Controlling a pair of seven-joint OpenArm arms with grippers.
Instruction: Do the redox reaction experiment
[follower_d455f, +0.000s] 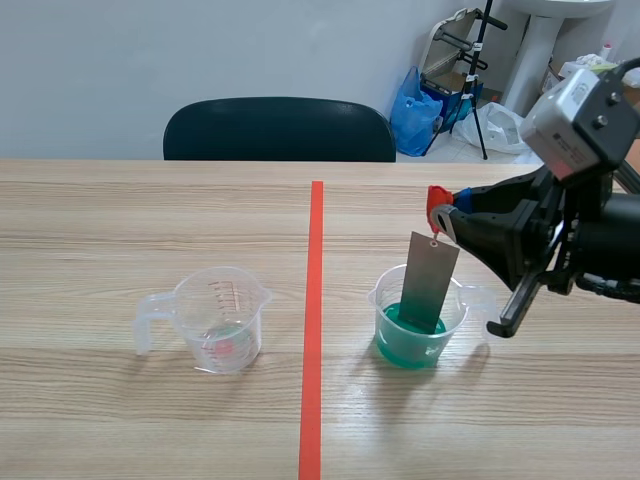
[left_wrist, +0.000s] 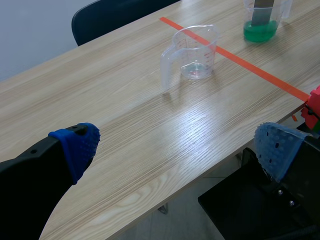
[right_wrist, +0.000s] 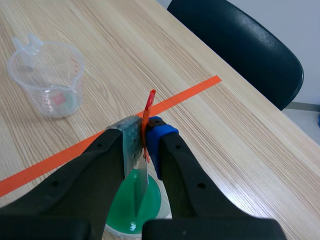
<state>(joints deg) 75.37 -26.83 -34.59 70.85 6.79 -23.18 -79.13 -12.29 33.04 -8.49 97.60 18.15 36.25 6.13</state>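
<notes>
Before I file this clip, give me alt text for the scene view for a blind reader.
The right pincer, reaching in from the right, holds a grey metal strip by its red-tagged top, lower end dipped in green liquid in a clear measuring cup. A second clear cup stands across the orange-red tape line on the wooden table.

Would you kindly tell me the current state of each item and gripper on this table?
Clear plastic measuring cup: upright, nearly empty.
Clear plastic cup of green liquid: upright, partly filled.
Grey metal strip with red tag: held at its top, lower end dipped in the green liquid.
Right gripper: fingers shut on the strip.
Left gripper: fingers open, holding nothing.
</notes>
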